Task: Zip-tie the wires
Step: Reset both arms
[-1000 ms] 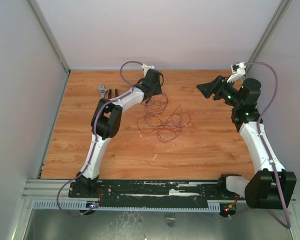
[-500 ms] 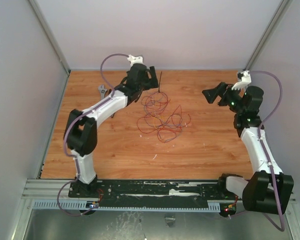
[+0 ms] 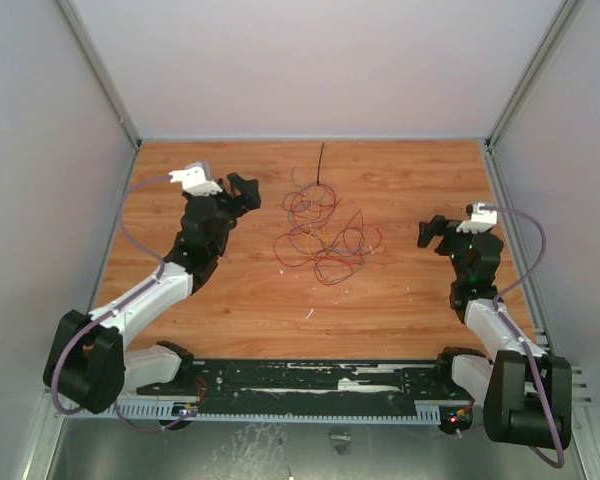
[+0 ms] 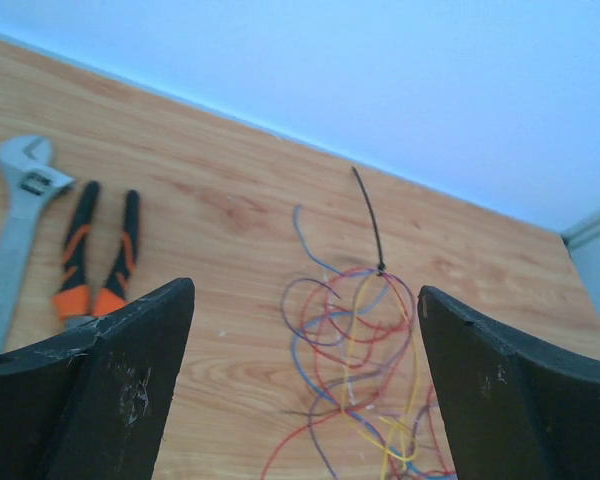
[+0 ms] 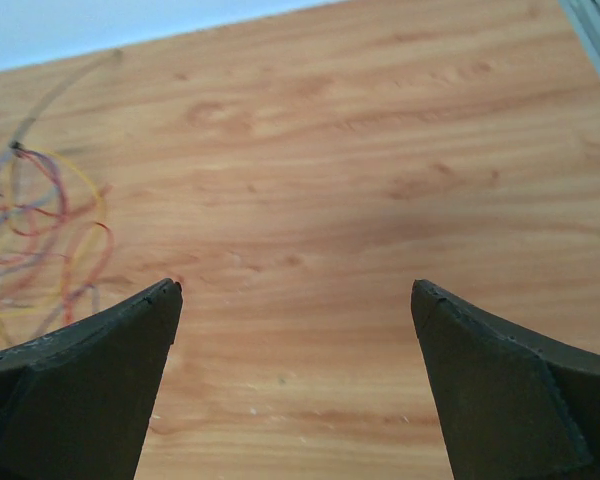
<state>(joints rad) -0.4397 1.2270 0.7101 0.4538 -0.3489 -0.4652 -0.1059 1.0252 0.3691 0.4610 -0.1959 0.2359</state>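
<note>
Left tool (image 4: 302, 295): jaws spread fully, nothing between them, held above the counter (image 3: 230, 300) to the left of the bundle. Right tool (image 5: 295, 290): likewise fully spread and empty, well apart from the bundle on its right.

Wires (image 3: 325, 235): lay mid-counter between the two tools in a loose, flat tangle. The strands were very thin and limp, mostly red, with some yellow and blue-purple.

Zip tie (image 4: 368, 220): its head sat at the far edge of the tangle, where several loops met. Its tail ran away toward the back wall. It was a narrow black plastic strip, slightly bowed and stiffer than the strands.

Judgement: the tie appeared closed round only part of the bunch, and slack could not be ruled out. If it needs cinching, one tool should pin the head while the other draws the tail straight along its own line. Stray loops should be gathered first.

Far left: orange-handled pliers (image 4: 100, 255) and a bare-metal wrench (image 4: 20, 225) lay untouched. The counter was smooth wood-grain.
</note>
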